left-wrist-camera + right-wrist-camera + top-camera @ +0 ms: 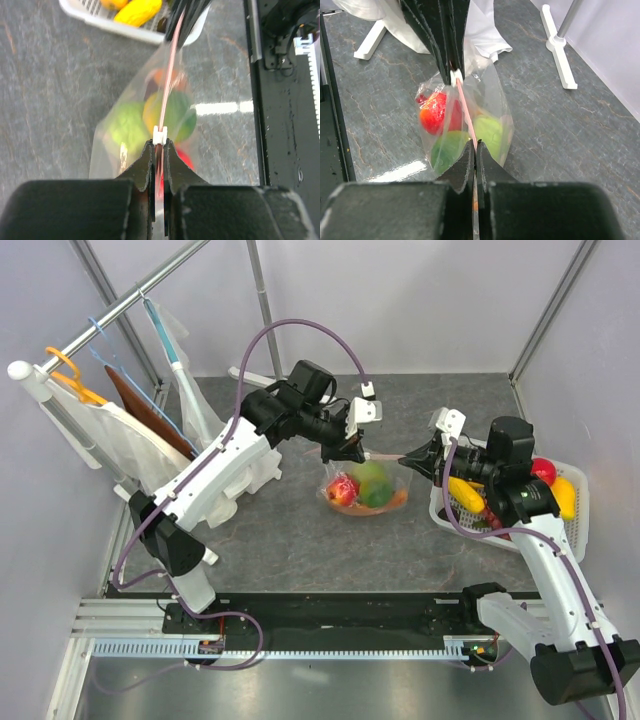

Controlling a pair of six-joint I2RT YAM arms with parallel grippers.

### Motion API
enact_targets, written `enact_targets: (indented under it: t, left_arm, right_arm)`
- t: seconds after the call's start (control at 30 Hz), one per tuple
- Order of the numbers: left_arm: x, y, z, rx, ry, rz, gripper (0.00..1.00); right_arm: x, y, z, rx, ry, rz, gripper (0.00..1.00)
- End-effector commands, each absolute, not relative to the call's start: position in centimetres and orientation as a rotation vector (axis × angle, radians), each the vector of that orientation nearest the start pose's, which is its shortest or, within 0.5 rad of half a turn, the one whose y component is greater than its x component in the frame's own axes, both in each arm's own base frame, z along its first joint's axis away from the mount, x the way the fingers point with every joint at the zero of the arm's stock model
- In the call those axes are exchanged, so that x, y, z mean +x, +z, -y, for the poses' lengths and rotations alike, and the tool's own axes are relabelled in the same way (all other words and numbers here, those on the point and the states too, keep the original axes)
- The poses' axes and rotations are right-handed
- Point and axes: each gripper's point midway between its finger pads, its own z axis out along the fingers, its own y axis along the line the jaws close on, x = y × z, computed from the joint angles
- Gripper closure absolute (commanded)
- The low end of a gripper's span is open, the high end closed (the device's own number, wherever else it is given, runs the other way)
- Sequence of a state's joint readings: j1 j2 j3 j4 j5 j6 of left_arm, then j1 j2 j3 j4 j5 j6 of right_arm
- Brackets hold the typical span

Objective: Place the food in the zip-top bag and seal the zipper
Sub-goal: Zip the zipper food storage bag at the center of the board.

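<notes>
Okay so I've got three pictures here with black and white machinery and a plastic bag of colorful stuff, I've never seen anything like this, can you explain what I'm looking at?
These are two robot arms bolted to a table. One picture looks down from above; the other two come from small cameras on each arm's wrist, looking along its own pincer. The left tool and the right tool are both shut on the pink zipper of a clear zip-top bag, stretching it between them. The white slider sits right at the left tool. Inside the bag is toy food: something red, some green pieces. A white basket at the right holds more toy food. White cloth hangs on a rack at the left.
</notes>
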State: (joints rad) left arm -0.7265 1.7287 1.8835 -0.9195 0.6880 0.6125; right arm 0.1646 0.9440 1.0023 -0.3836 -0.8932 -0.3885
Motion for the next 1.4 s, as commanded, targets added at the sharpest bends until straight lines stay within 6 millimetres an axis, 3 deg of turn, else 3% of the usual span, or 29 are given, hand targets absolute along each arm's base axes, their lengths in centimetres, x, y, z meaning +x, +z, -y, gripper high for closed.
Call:
enact_targets:
  t: [0.0,0.17,0.63,0.9,1.2,1.23,1.3,1.33,1.37]
  left_arm:
    - [27.3,28.3,31.1,1.649,-0.757,-1.64,0.97]
    - [29.0,28.2,28.1,1.609,-0.716,-1.698,0.97]
    - [30.6,27.6,20.6,1.565,-0.574,-1.786,0.97]
    - [30.2,27.2,18.4,1.566,-0.545,-1.807,0.97]
    - [29.4,26.8,17.5,1.567,-0.537,-1.821,0.97]
    - [29.4,27.0,17.6,1.564,-0.54,-1.818,0.96]
    - [29.3,28.8,18.3,1.551,-0.558,-1.767,0.79]
    - [29.1,29.7,18.8,1.529,-0.574,-1.76,0.64]
    - [28.9,30.8,19.4,1.517,-0.595,-1.733,0.43]
  right_arm:
    - [25.7,32.0,-16.5,-1.027,0.645,-1.451,1.0]
    - [25.9,31.8,-16.3,-1.02,0.644,-1.463,1.0]
    - [26.0,32.3,-16.2,-1.011,0.648,-1.458,1.0]
    - [25.9,32.6,-16.2,-1.008,0.653,-1.454,1.0]
    - [26.0,32.6,-16.4,-1.013,0.669,-1.452,1.0]
    - [26.0,32.6,-16.4,-1.01,0.679,-1.455,1.0]
    - [25.8,32.6,-16.8,-1.014,0.717,-1.45,1.0]
    - [25.7,32.6,-16.9,-1.012,0.732,-1.455,1.0]
    - [25.6,32.6,-17.0,-1.005,0.752,-1.462,1.0]
